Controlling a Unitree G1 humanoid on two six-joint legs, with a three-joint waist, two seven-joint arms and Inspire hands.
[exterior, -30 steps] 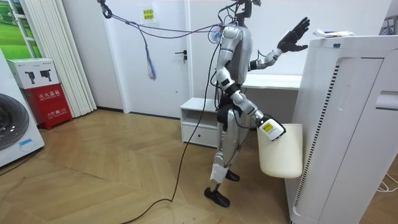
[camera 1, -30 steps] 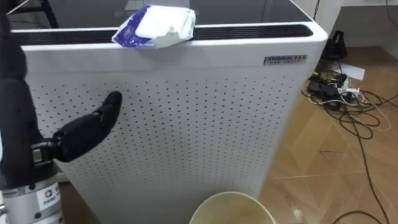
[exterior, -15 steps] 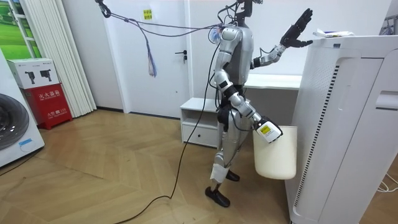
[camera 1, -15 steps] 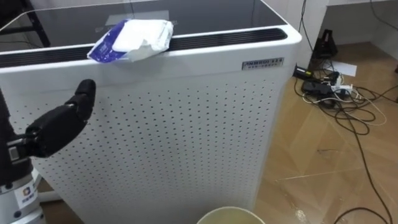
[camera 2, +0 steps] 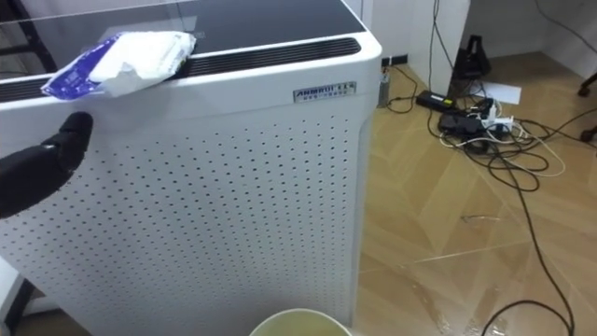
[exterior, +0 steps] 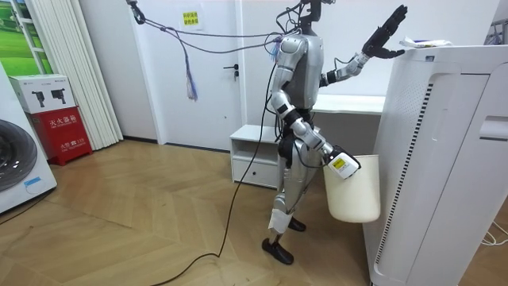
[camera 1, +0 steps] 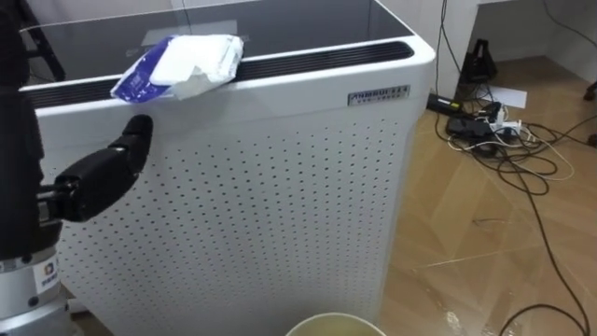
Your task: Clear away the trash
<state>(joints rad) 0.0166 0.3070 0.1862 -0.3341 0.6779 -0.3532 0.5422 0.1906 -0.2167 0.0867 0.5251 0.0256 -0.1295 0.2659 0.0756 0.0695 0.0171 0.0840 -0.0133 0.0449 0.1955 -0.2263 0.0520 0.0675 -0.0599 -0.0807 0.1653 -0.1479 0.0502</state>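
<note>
A crumpled blue and white packet (camera 1: 177, 65) lies on the top front edge of a tall white perforated appliance (camera 1: 280, 187). I stand right in front of that appliance. My left hand (camera 1: 98, 177) is raised just below and left of the packet, apart from it, its fingers straight and open. The room view shows the same hand (exterior: 387, 32) near the appliance's top corner, with the packet (exterior: 417, 42) just beyond it. My right hand (exterior: 349, 163) hangs low at my side, shut on the rim of a cream bin (exterior: 353, 195). The bin's rim (camera 1: 336, 327) peeks in at the bottom.
Black cables and a power strip (camera 1: 485, 126) sprawl over the wooden floor right of the appliance. Behind me stands a low white cabinet (exterior: 254, 155). A washing machine (exterior: 16, 167) and a red box (exterior: 59, 131) sit at the room view's left.
My left hand has risen closer to the appliance's top edge and the packet. The bin has swung slightly back toward my legs. The head camera has shifted.
</note>
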